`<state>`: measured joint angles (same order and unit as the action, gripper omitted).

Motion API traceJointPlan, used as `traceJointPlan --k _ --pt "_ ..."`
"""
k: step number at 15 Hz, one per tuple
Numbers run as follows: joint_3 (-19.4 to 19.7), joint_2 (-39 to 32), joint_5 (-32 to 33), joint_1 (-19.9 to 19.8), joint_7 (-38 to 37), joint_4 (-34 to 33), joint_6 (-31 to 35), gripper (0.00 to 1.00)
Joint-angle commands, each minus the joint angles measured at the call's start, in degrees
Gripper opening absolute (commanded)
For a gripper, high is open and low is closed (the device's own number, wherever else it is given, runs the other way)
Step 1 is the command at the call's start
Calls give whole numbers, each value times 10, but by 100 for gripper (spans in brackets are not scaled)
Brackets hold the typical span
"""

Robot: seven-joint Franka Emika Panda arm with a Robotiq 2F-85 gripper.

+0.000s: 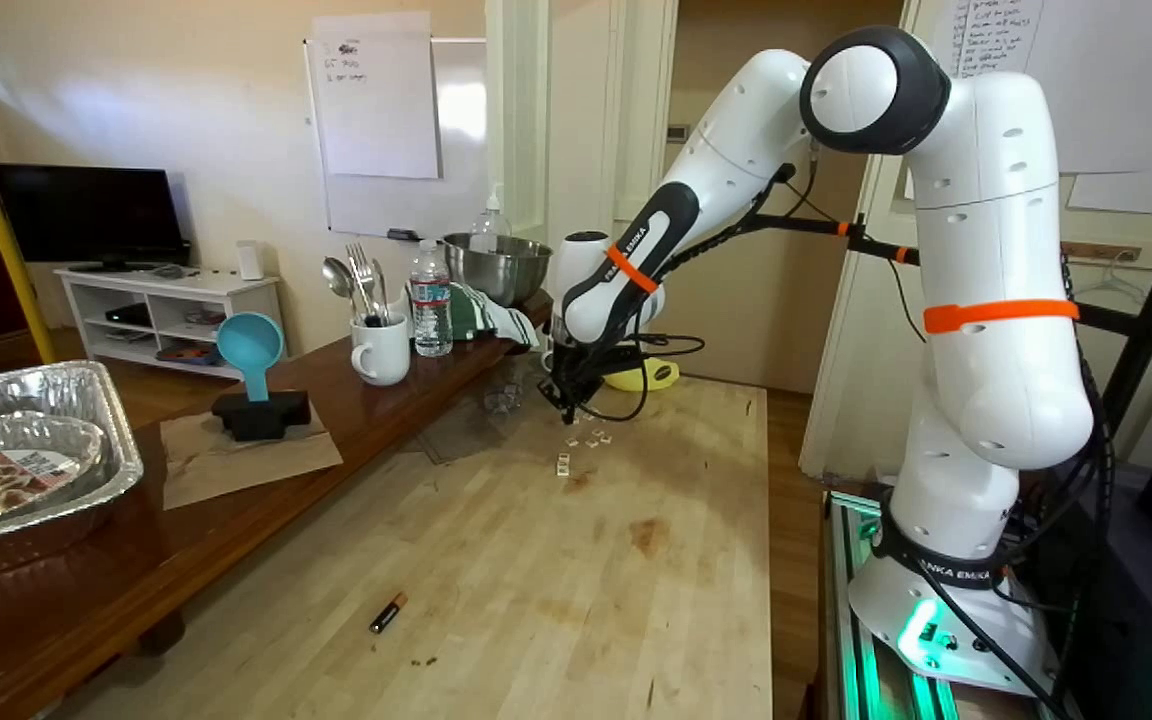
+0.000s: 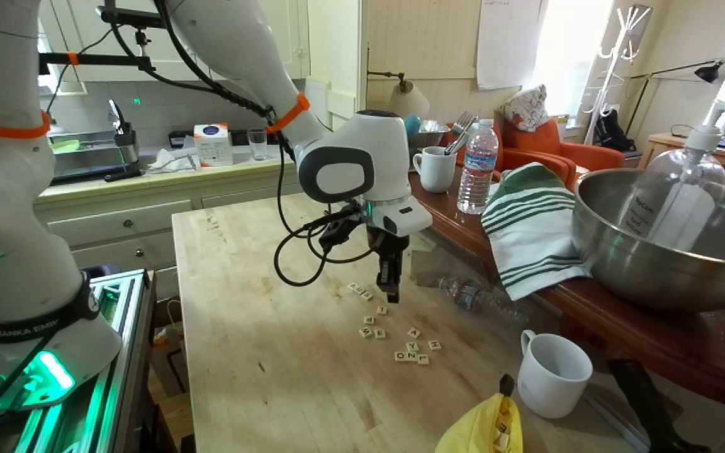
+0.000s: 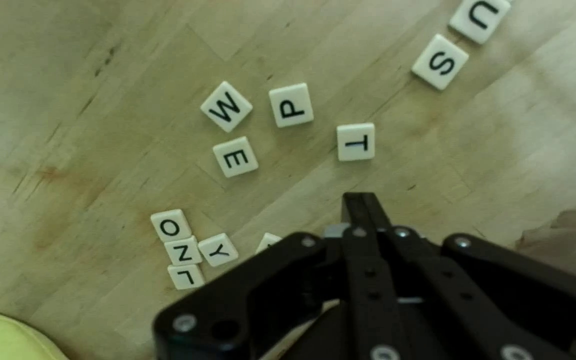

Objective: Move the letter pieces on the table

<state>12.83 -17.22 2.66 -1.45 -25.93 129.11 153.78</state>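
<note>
White letter tiles lie on the light wooden table [image 2: 287,384]. In the wrist view, a T tile [image 3: 356,142] lies just ahead of the fingertips. A P tile [image 3: 291,105], a W tile [image 3: 226,106] and an E tile [image 3: 235,156] lie left of it. O [image 3: 170,225], N [image 3: 183,250] and L [image 3: 186,276] tiles touch in a column, with a Y tile [image 3: 218,249] beside them. S [image 3: 440,62] and U [image 3: 480,19] tiles lie upper right. The gripper [image 3: 359,195] is shut and empty, above the table; it also shows in both exterior views [image 1: 566,410] [image 2: 392,296]. It partly hides one tile [image 3: 268,241].
A yellow pouch [image 2: 482,428], a white mug [image 2: 554,377] and a black handle [image 2: 646,402] are near the tiles. A clear bottle [image 2: 476,296] lies by the brown counter [image 1: 266,480]. A battery [image 1: 388,613] lies on the table. A metal bowl [image 2: 671,258] and striped towel [image 2: 529,233] sit on the counter.
</note>
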Motion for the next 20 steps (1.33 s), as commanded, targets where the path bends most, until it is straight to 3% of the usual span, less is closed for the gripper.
traceJointPlan --k 1,8,20 --pt "-1 1 42 0 66 10 -3 0" --pt "-14 -5 61 -10 160 21 25 0" --pt "-11 -33 65 -6 194 26 76 0"
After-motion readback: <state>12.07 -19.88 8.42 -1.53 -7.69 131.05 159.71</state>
